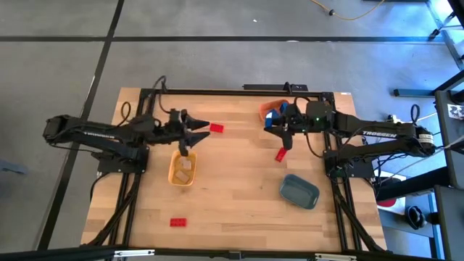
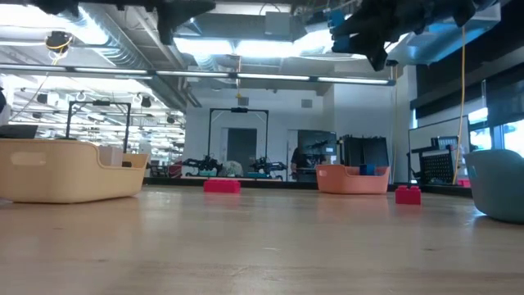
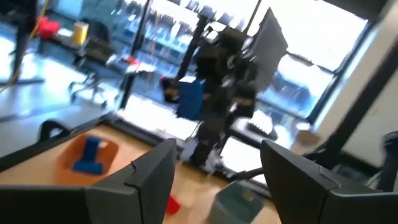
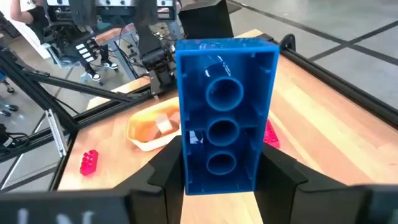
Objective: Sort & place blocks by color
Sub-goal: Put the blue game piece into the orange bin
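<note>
A: Which parts lie hidden in the overhead view?
B: The left hand (image 1: 187, 150) covers part of the yellow tray (image 1: 181, 170) near the worktop's (image 1: 232, 181) left edge. The pale blocks (image 1: 184, 166) inside it are too small to count. The right hand (image 1: 276, 125) overlaps the orange tray (image 1: 271, 110) at the far edge, masking most of its contents.

A: And at table height?
B: Both arms are cut off by the picture's top edge. The slate-blue tray (image 2: 497, 185) is cut by the right edge.

A: The wrist views?
B: The left wrist picture is blurred throughout. In the right wrist picture, the blue block (image 4: 225, 115) conceals most of a red block (image 4: 270, 133) behind it.
</note>
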Robot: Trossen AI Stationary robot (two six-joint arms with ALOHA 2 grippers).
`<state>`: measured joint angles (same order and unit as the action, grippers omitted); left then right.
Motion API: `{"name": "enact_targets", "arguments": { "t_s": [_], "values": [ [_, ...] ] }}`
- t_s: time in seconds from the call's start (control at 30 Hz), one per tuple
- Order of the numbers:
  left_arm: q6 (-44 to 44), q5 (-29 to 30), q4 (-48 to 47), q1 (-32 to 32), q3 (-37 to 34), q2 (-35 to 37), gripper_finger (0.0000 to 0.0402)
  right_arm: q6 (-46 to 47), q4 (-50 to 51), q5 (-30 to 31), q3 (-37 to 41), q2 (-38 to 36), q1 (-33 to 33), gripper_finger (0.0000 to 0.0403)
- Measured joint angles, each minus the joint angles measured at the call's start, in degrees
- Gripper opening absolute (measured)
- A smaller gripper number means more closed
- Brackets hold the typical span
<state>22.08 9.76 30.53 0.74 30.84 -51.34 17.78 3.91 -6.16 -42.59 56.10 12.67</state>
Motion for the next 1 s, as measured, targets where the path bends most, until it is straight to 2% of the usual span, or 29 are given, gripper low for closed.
{"name": "enact_targets", "arguments": {
  "t_s": [0.23, 0.47, 0.7, 1.0],
  "values": [
    [1.80, -1.02, 6.20, -0.38, -4.59, 2.06, 0.0225, 1.29, -0.56, -1.44, 0.00, -0.02, 0.71, 0.0142],
    [3.60, -6.66, 6.51, 1.26, -4.60, 2.04, 0.0225, 3.97, -1.18, -1.04, 0.00, 0.00, 0.73, 0.0142],
    [4.93, -15.22, 10.60, 2.70, -4.54, 2.81, 0.0225, 7.57, -1.17, 4.60, 0.00, 0.00, 0.72, 0.0142],
    [4.98, -20.75, 13.36, 2.90, -4.54, 2.74, 0.0225, 12.82, 1.46, 12.54, -0.09, 1.54, 0.72, 0.0142]
  ]
}}
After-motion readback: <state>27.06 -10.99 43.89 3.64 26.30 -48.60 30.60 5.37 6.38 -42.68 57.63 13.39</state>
